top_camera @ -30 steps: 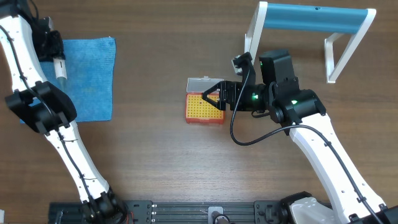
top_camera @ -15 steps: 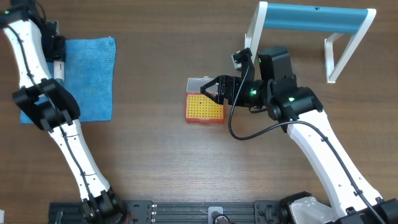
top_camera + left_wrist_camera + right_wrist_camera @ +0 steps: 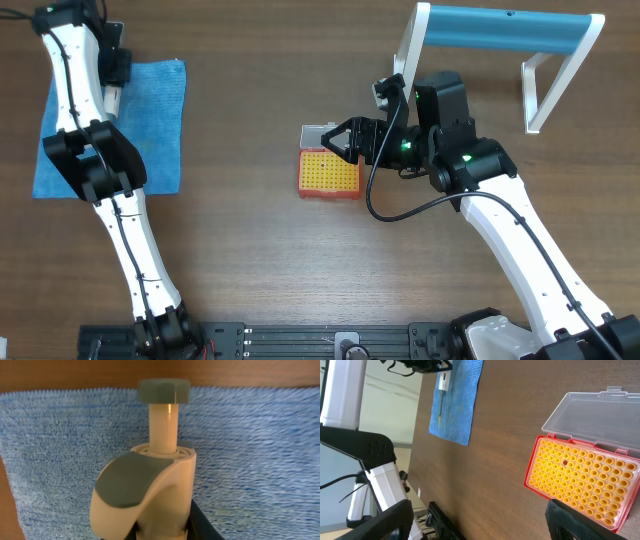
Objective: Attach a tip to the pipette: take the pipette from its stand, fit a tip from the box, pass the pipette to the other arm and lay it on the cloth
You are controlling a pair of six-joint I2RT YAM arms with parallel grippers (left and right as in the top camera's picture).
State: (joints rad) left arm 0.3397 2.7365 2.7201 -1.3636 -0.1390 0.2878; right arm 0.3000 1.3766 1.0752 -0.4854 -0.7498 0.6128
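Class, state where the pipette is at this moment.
The pipette is at the top view's far left, held in the left gripper over the blue cloth, far from the tip box.

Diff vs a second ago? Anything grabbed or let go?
The left gripper, shut on the pipette, shifted right and slightly up the top view above the blue cloth, and its elbow swung along. The open right gripper edged slightly up the top view by the tip box. Nothing was grabbed or released. The cloth, tip box and stand stayed put.
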